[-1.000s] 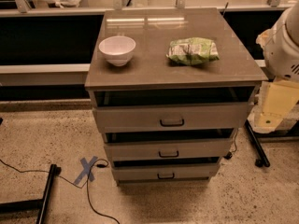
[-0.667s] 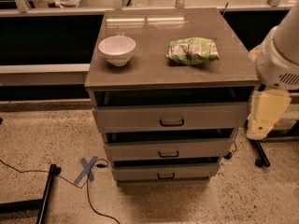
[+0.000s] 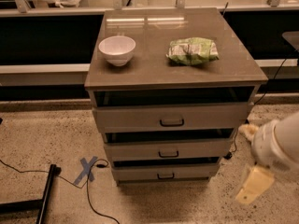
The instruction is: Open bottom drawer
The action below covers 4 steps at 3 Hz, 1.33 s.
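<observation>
Camera view: pincer beside cabinet, over speckled floor.

white arm low at right, gripper pointing downward

No readable text anywhere; hand lower right

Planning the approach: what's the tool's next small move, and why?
Probably swing the tool left toward the loop handle of the bottom drawer. The tool hangs low, right of the cabinet, apart from the drawer front, and the handle is untouched.
</observation>
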Motion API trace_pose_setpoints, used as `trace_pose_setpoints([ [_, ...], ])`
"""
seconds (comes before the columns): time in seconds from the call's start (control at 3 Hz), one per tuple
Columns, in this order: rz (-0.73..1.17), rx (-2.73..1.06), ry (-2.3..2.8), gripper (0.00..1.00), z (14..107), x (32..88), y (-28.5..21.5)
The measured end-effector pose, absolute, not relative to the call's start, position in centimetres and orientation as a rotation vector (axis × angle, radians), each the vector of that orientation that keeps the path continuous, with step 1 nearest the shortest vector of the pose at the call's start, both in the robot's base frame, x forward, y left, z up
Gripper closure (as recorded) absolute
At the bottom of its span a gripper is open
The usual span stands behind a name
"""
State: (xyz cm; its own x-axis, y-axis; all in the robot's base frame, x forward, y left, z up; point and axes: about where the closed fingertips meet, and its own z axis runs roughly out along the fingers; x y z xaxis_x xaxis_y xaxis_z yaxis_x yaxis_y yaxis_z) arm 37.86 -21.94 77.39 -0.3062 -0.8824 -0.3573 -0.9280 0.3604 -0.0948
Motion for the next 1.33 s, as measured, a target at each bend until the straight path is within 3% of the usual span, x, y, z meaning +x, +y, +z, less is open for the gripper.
trace_pose_setpoints([
  [0.67, 0.233, -1.451, 2.315, 0.0, 75.3, 35.8, -22.6],
  [1.33, 0.251, -1.395, 2.118, 0.0, 68.9, 42.1, -26.1],
])
